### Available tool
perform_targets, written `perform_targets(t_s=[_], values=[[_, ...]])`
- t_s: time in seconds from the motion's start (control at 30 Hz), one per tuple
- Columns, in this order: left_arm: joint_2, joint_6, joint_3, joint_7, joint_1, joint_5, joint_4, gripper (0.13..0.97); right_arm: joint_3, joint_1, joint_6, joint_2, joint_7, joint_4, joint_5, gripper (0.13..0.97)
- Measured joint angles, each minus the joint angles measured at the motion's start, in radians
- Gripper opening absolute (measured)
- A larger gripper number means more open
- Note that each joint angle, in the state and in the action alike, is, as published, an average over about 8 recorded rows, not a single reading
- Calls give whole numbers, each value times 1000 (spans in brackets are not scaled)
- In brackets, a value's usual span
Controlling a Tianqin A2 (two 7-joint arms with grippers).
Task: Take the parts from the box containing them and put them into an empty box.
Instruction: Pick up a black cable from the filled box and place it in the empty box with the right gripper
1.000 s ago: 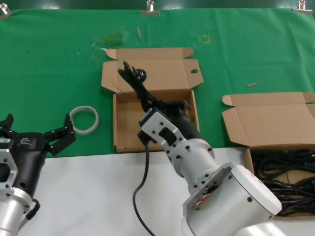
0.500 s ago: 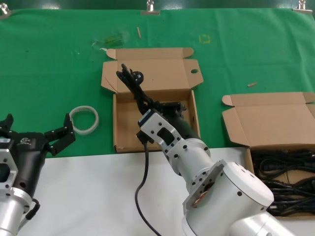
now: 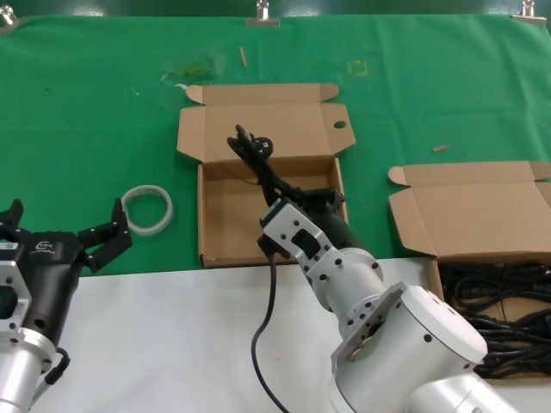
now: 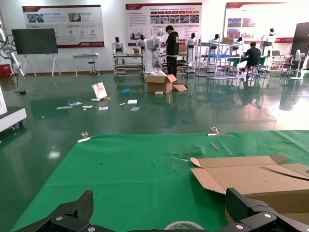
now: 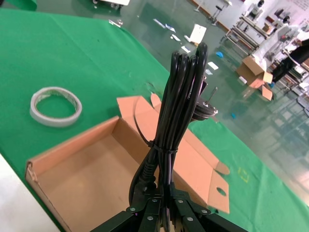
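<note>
Right hand (image 5: 161,205): we find it closed on one cable bundle (image 5: 176,121), gripped at the bundle's lower end, and held over the empty box (image 3: 225,225).
Held bundle: it reaches forward out of the hand, bound by a tie partway up; in the head view its free end leans out over the box's rear wall toward the lid with the round hole (image 3: 339,125).
Left hand (image 3: 60,245): we see it parked near the tabletop (image 3: 172,344) edge with its fingers spread, holding nothing, just beside the white tape ring (image 3: 146,209).
Source box (image 3: 465,219): it sits at the robot's right, and remaining cables (image 3: 504,305) lie piled in it.
Risk, overhang: we judge that if the hand lets go while the bundle reaches forward, the long free end may tip across the rear wall or lid and come to rest half outside the box.
Risk, snag: the plug end could catch the wall as the bundle is lowered, dragging or tilting the light cardboard.
Risk, grip: the hold is at one end only, so the bundle may pivot or slide between the fingers as the arm tilts.
Remedy: we advise laying it flat along the box floor before release.
</note>
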Motion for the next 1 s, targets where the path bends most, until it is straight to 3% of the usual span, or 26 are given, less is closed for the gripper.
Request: perform_targets(t_s=[1.0], values=[[0,0,0,0,0,0,0,966,34,-30,-10,0,19,-11,0,171]])
